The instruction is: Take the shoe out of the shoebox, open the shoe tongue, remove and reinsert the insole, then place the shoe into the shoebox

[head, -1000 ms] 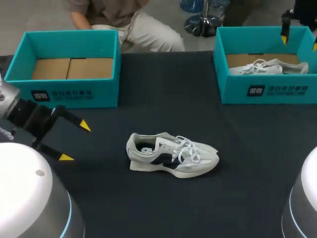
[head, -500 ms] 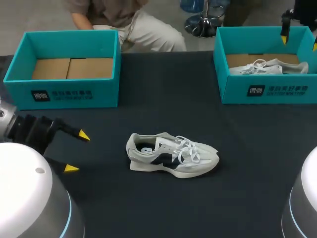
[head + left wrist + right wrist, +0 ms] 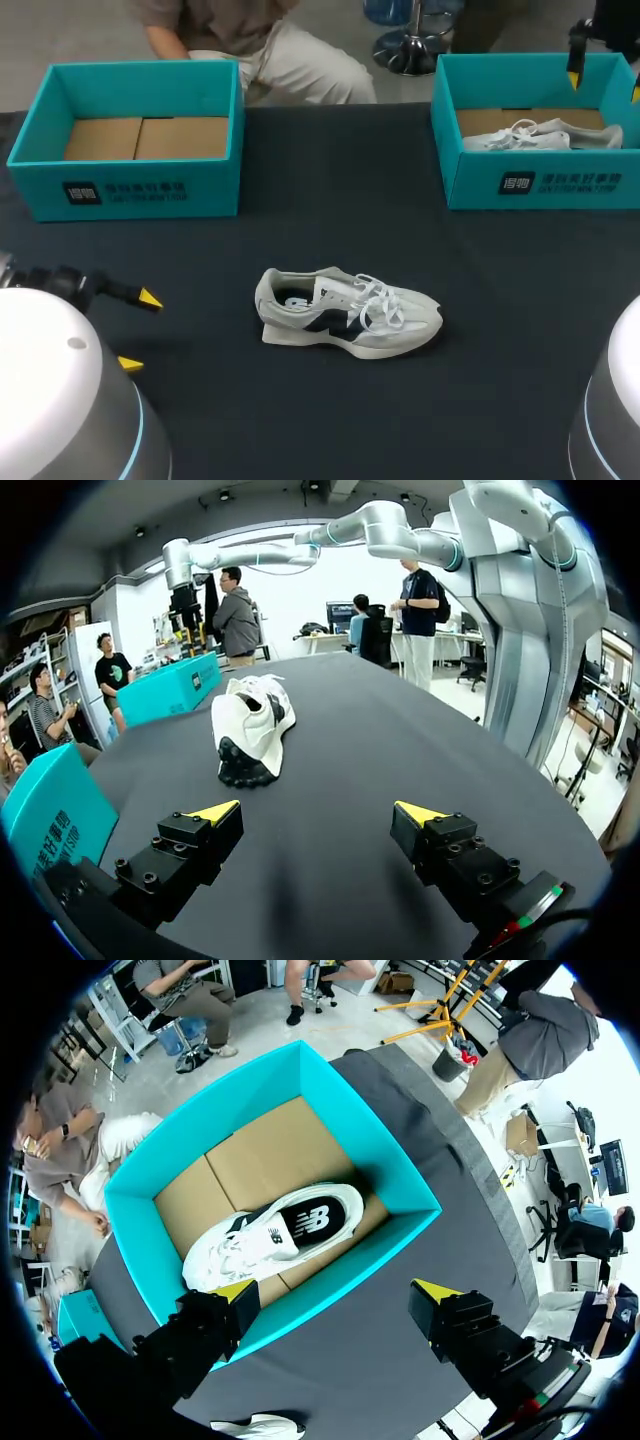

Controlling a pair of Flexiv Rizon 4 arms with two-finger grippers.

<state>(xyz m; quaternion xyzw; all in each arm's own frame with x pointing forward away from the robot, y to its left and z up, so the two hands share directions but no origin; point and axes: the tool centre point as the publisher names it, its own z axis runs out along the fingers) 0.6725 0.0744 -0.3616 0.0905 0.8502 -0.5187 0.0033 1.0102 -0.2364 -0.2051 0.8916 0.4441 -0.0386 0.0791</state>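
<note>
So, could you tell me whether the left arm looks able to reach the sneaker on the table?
Probably yes. The left gripper is open and faces the sneaker, with only dark table between them; nothing stands in the way.

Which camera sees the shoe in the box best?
The right wrist view: it looks straight down on the boxed shoe, showing nearly all. In the head view only its top peeks over the shoebox wall. The left wrist view misses it.
</note>
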